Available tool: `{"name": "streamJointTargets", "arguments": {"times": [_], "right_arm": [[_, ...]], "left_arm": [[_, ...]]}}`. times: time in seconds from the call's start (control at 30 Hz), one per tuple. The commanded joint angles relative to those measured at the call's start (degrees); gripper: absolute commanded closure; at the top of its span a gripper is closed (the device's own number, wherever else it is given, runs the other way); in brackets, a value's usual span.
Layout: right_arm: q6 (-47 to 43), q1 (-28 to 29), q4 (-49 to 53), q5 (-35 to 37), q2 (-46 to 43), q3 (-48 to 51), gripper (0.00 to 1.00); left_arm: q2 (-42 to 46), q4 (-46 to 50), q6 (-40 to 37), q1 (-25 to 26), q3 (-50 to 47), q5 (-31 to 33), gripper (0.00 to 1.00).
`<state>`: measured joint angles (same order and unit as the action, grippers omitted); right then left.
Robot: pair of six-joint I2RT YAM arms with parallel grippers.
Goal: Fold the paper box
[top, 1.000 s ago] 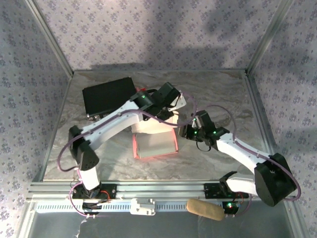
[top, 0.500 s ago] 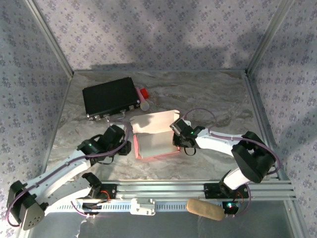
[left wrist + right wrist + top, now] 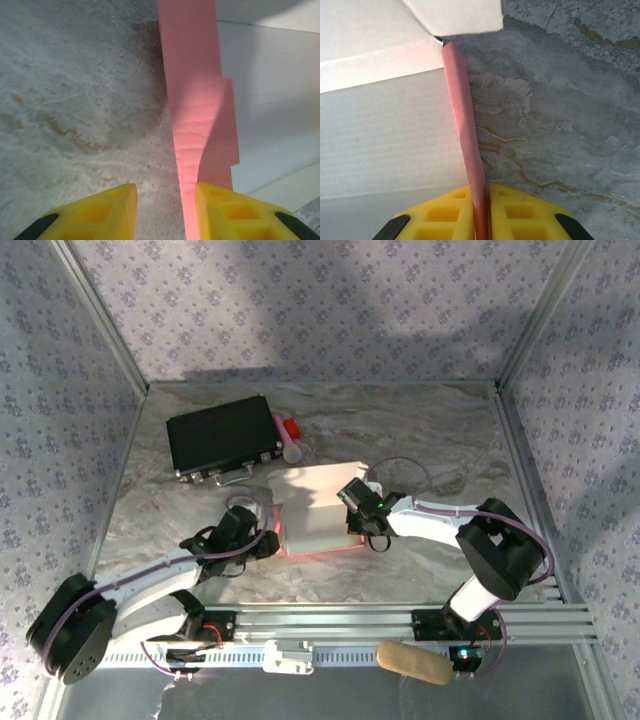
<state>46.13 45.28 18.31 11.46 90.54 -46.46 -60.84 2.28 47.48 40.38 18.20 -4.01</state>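
Observation:
The paper box lies in the middle of the table, pink outside and whitish inside, its back flap raised. My left gripper is at its left side, open. In the left wrist view the upright pink side wall runs between the yellow fingers and rests against the right one, with bare table showing beside the left one. My right gripper is at the box's right side. Its yellow fingers are shut on the thin pink right wall, with the whitish inner floor to the left.
A black rectangular case sits at the back left, with a small red piece and a pale cylinder beside it. Patterned walls enclose the marbled table. A tan roll lies on the frame near the arm bases.
My left arm swung from over the box's back down to its left side and narrowed its jaws. My right gripper moved onto the right wall and shut on it.

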Motion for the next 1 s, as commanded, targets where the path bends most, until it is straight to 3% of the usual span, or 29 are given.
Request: {"name": "streamJointTargets", "arguments": {"times": [0.0,0.13,0.3,0.47,0.6,0.7,0.97], "right_arm": [[0.59,0.37,1.53,1.36,0.6,-0.92,0.88],[0.35,0.51,1.8,1.28,0.79,-1.08,0.92],[-0.32,0.51,2.57,1.81,0.7,-1.59,0.97],[-0.42,0.36,2.45,1.81,0.93,-1.61,0.99],[-0.69,0.43,2.34,1.64,1.29,-1.42,0.99],[-0.77,0.31,2.25,1.56,1.54,-1.43,1.0],[-0.87,0.28,2.78,1.32,1.76,-2.22,1.0]], "left_arm": [[-3.43,-11.41,1.66,-0.29,-0.19,-1.97,0.66],[-4.75,-14.9,2.2,0.45,-0.36,-1.09,0.68],[1.81,-10.75,1.43,1.95,-0.43,2.87,0.68],[4.43,-7.71,-0.07,-2.16,-0.44,0.55,0.69],[6.33,1.46,-2.65,-7.85,2.05,0.26,0.66],[2.48,-4.37,-3.16,-12.63,1.11,-6.52,0.72],[-9.77,-23.89,0.44,-12.72,-1.08,-14.24,0.8]]}}
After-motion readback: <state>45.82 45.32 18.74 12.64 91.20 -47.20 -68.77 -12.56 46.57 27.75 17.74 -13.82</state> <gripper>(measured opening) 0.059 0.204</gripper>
